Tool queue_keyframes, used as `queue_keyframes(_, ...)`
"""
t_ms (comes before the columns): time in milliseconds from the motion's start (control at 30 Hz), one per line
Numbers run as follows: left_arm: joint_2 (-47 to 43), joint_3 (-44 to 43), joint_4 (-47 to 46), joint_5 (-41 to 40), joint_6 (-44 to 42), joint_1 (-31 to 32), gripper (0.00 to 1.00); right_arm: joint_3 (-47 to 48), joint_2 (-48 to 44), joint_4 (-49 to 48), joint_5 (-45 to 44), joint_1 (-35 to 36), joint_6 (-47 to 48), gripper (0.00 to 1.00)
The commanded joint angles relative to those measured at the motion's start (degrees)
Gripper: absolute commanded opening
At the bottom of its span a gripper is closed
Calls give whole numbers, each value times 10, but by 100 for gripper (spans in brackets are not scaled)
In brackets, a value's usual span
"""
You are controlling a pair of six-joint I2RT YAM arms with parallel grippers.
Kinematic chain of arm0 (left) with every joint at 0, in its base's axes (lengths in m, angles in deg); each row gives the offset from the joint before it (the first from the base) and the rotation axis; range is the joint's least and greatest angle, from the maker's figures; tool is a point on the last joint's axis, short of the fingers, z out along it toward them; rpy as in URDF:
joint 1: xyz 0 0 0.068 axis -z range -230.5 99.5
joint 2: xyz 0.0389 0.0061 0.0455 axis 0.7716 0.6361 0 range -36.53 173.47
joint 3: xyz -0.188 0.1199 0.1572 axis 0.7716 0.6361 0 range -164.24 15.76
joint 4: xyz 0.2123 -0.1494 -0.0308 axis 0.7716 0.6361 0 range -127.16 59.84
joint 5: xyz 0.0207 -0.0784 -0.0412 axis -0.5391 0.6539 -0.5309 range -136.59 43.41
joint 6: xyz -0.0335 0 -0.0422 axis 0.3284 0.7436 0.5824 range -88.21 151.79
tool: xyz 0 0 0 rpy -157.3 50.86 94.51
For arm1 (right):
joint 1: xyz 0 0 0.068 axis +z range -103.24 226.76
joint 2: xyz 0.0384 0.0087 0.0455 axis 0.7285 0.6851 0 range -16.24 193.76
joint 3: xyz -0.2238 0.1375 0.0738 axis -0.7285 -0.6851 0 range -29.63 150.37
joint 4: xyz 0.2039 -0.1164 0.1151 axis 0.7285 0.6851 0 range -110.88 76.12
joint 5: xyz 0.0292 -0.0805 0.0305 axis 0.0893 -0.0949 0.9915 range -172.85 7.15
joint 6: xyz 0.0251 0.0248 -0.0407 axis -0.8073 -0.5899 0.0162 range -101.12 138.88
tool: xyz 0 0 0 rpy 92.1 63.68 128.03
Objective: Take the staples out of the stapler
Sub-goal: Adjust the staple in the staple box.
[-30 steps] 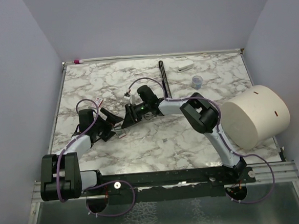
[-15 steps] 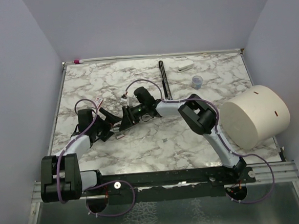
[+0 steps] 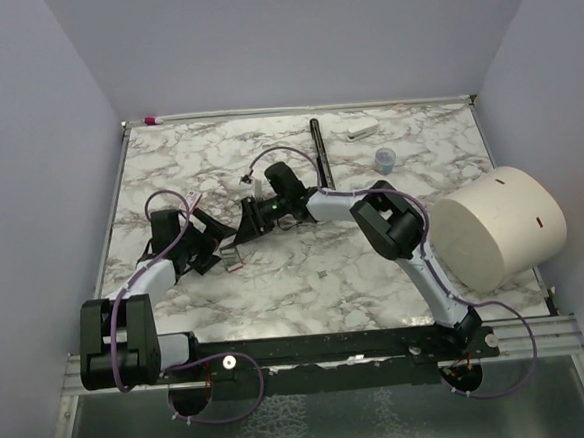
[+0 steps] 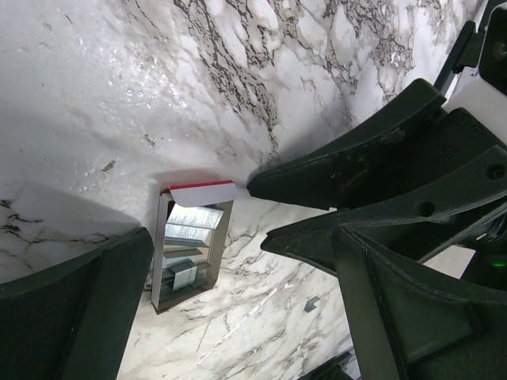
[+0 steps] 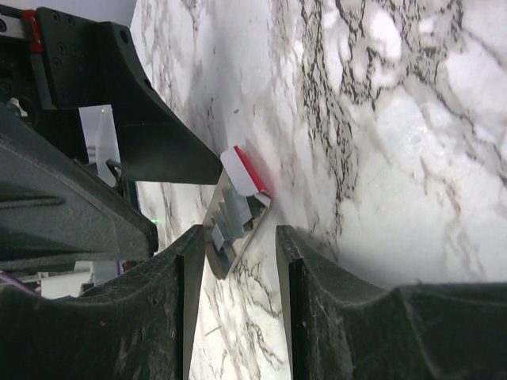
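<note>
Little changed since a second ago: left arm edged slightly toward the far side, right wrist back near its old place after a small swing left, stapler (image 3: 235, 264) in the same spot.

From above: lying on the marble table (image 3: 187, 156), left of centre, between the two tools. Reaching in from the left, the left gripper (image 3: 220, 250); from the right, the right gripper (image 3: 239, 240), tips close together near it. Farther back, a black bar (image 3: 320, 157) and a white block (image 3: 361, 130); at the right edge, a big cream cylinder (image 3: 498, 227).

From the left wrist: flat on the marble and opened up, grey channel bared, red-and-white cap (image 4: 204, 191) at one end. Silvery staples (image 4: 192, 215) inside the channel. Left jaws spread wide, one finger (image 4: 79, 317) just beside the stapler, the other well apart on its far side. Tip of one right finger (image 4: 348, 162) meeting the cap.

From the right wrist: right jaws partly parted, clamped on nothing. Stapler showing in the gap at the tips; contact with these fingers impossible to tell.
</note>
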Motion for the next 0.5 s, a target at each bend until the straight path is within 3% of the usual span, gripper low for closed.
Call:
queue_keyframes(0,18,-21,-7,-8,-19,-3,99,34,31,10,-13,3,5,41)
queue_keyframes(467,24,-11,-32,22,0,-2,99,40,48,-42,20,29,-49,40)
